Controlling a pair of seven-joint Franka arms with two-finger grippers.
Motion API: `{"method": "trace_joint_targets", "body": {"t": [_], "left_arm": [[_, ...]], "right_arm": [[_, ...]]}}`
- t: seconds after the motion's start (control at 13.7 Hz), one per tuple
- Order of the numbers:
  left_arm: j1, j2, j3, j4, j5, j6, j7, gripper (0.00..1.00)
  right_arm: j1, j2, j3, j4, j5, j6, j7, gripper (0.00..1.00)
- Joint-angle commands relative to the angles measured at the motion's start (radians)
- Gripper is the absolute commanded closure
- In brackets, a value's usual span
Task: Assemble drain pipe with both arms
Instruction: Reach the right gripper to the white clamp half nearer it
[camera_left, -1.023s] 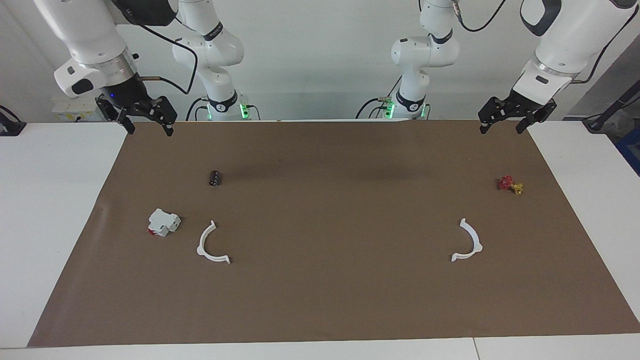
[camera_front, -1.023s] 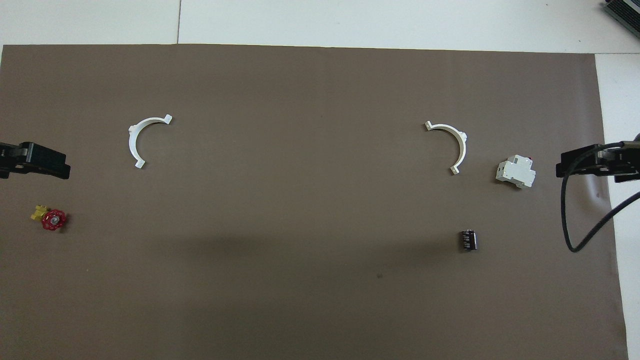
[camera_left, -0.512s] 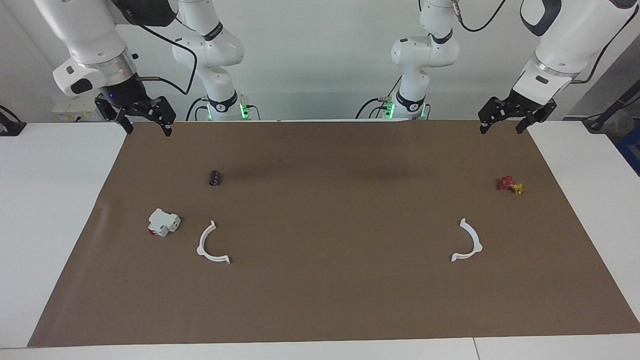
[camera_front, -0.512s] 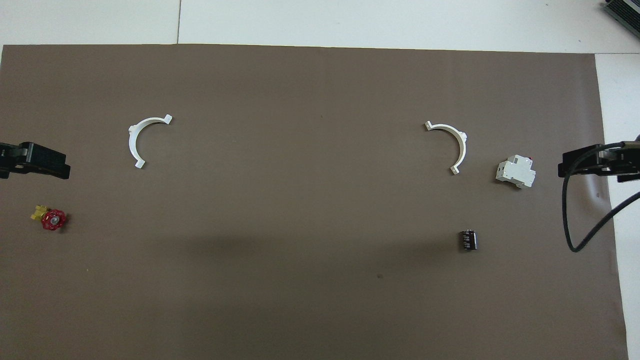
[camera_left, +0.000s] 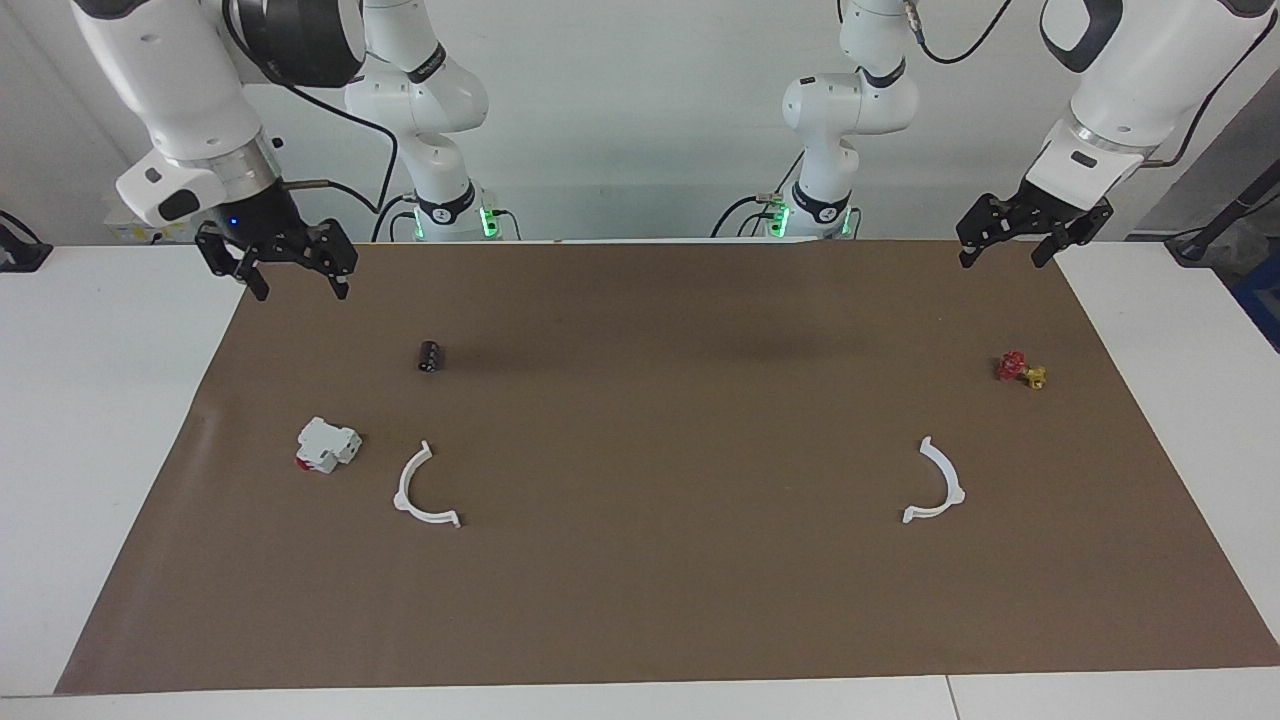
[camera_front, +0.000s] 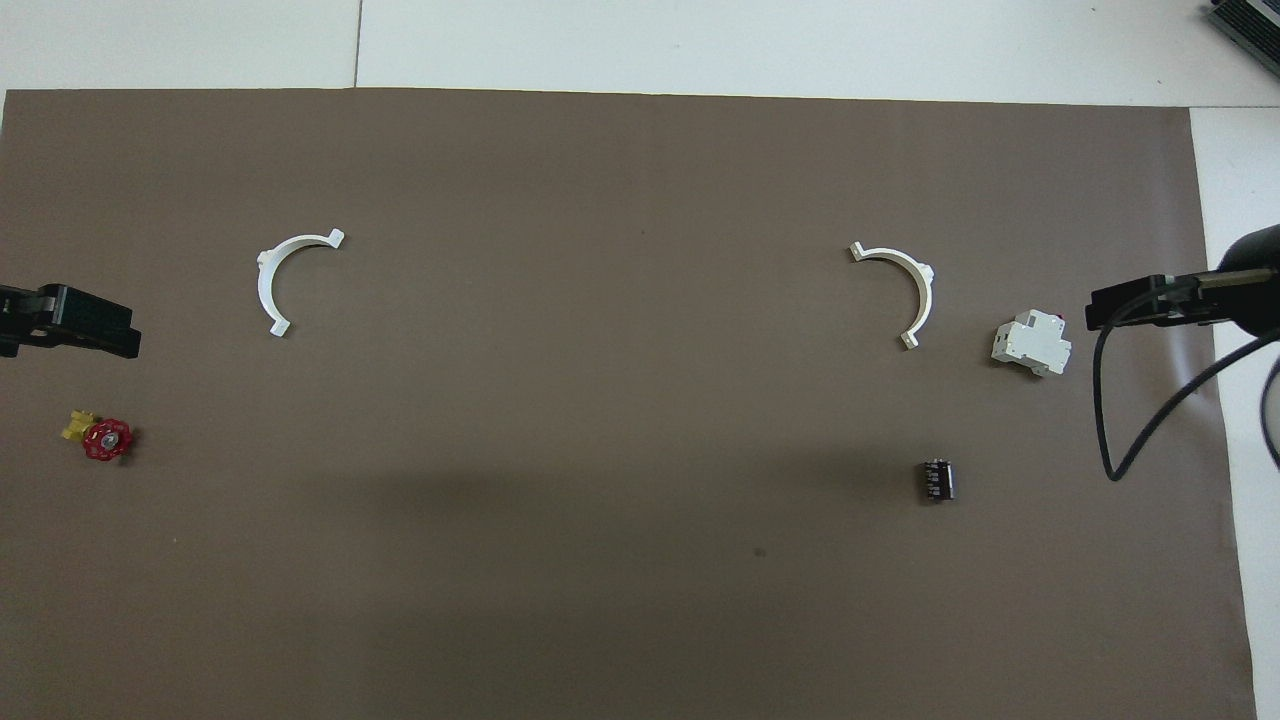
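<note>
Both black two-finger grippers hang in the air with nothing in them, so the assembly has not begun. The right gripper (camera_left: 291, 272), its fingers spread apart, hovers by the side edge of the brown mat at the right arm's end, about midway along it. The left gripper (camera_left: 1010, 245), fingers likewise apart, is by the opposite side edge at the left arm's end, and that arm looks to be waiting.

The drain pipe lies in two pieces, well apart. One thin white plastic half-ring (camera_left: 425, 490) rests flat toward the right arm's end, just beside a boxy white block with a red end (camera_left: 326, 445). The other thin white half-ring (camera_left: 938, 483) lies flat toward the left arm's end. Their open sides face each other across the mat's middle, one piece per arm, a layout that seems meant for a pickup on each side and a meeting in between.

A small black cylinder (camera_left: 430, 356) sits nearer the robots than the first half-ring; a small red-and-yellow valve (camera_left: 1020, 369) lies nearer the robots than the second.

The brown paper mat (camera_left: 660, 600) covers most of the white tabletop (camera_left: 100, 400), flat and matte. A plain pale wall rises at the robots' edge.
</note>
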Motion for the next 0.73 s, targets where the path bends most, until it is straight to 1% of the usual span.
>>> {"method": "trace_joint_targets", "body": {"t": [0.0,0.15,0.29,0.37,0.51,0.66], "left_arm": [[0.007,-0.026,-0.003,-0.026,-0.011,-0.005,0.004,0.00],[0.008,-0.026,-0.003,-0.026,-0.011,-0.005,0.004,0.00],[0.007,-0.026,-0.003,-0.026,-0.011,-0.005,0.004,0.00],[0.008,-0.026,-0.003,-0.026,-0.011,-0.005,0.004,0.00],[0.008,-0.026,-0.003,-0.026,-0.011,-0.005,0.004,0.00],[0.008,-0.026,-0.003,-0.026,-0.011,-0.005,0.004,0.00]], "right_arm": [[-0.002,0.110,0.001,-0.006,0.019,0.138,-0.137,0.00],[0.012,0.187,0.010,-0.006,0.030,0.247,-0.173,0.00],[0.014,0.263,0.013,-0.021,0.046,0.357,-0.251,0.00],[0.018,0.300,0.015,-0.043,0.081,0.423,-0.287,0.00],[0.037,0.360,0.015,-0.095,0.096,0.569,-0.341,0.00],[0.035,0.427,0.015,-0.097,0.115,0.620,-0.444,0.01]]}}
